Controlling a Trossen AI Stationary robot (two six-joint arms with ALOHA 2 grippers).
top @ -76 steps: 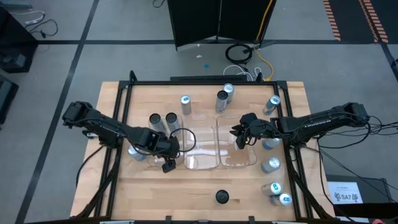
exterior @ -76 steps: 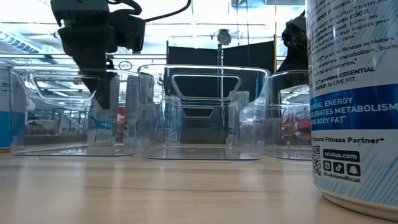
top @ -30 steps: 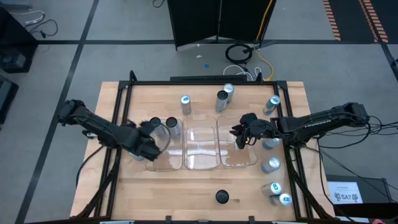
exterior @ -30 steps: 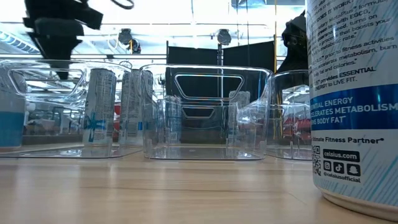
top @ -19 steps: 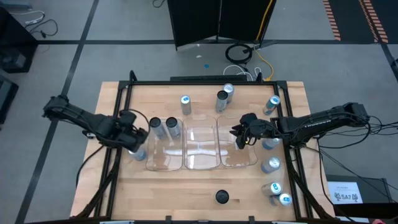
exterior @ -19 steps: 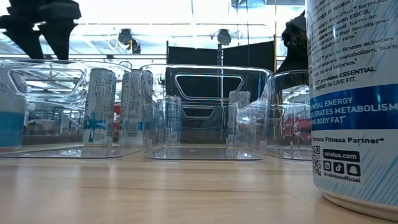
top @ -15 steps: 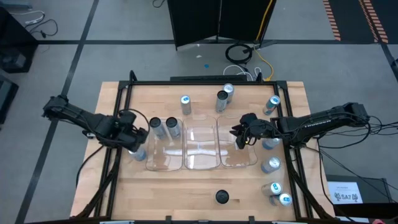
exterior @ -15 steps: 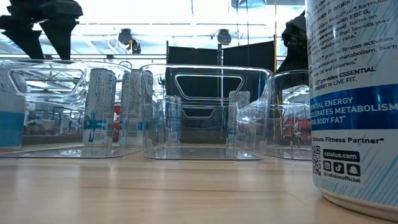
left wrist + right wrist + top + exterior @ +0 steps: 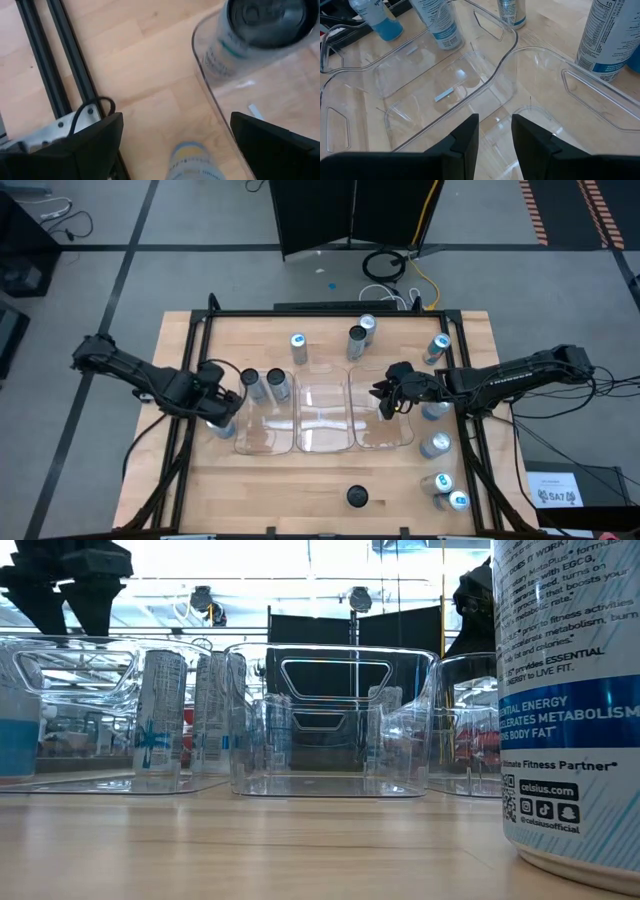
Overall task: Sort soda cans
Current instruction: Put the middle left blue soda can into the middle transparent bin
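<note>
My left gripper (image 9: 218, 408) hovers open beside the left clear tray (image 9: 262, 442), just above a pale-topped soda can (image 9: 222, 426) that stands on the table outside the tray's left wall. In the left wrist view this can (image 9: 192, 161) shows between the wide-apart fingers, with nothing touching it. Two dark-topped cans (image 9: 250, 378) (image 9: 275, 380) stand upright in the tray's far end; one of them (image 9: 265, 20) shows in the left wrist view. My right gripper (image 9: 383, 400) waits over the right tray (image 9: 400, 442), its fingers (image 9: 465, 137) a narrow gap apart.
Three clear trays sit side by side mid-table, the middle one (image 9: 322, 442) holding nothing. Loose cans stand near the far edge (image 9: 298, 342) (image 9: 357, 335) and along the right edge (image 9: 435, 443) (image 9: 441, 482). One dark-topped can (image 9: 356, 496) stands by the near edge, large in the low view (image 9: 570, 690).
My left gripper has moved out from over the left tray toward the table's left edge, rising a little, and is still moving slowly above the can beside the tray. The two cans in the tray stay upright where they were.
</note>
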